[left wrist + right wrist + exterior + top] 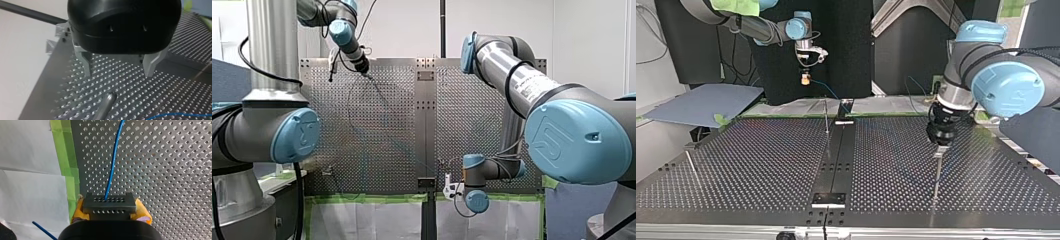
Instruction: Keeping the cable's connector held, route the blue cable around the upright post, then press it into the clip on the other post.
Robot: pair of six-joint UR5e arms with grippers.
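Right gripper (110, 213): yellow pads clamped on both sides of the dark grey rectangular connector block (109, 202), which had two rows of small holes. The thin blue cable (113, 160) left the block's face and ran ahead of the gripper over the perforated metal table (175, 170), near the strip of green tape (68, 157) at the table edge. In the top view this gripper hung over the table's far edge with the connector lifted off the surface.

Left gripper (119, 67): black body, two metal fingers (87, 62) spread wide with nothing between them. It hovered just above the top of a slim upright metal post (106, 101). A short arc of the blue cable lay on the table beside that post, apart from the fingers.

Step in hand, as judged: connector hold secured, routing not yet begun. The cable appeared to lie loose on the table, wrapped round no post. A second slim post (826, 117) stood at the table's middle and a thin rod (691, 167) at the top view's left. The clip could not be made out on any of them.

Next move, as judged: the left gripper needed to descend beside its post, close on the cable and draw it round the post. Enough slack was needed that the pull would not drag the connector from the yellow pads. The open fingers had to clear the post top on the way down.
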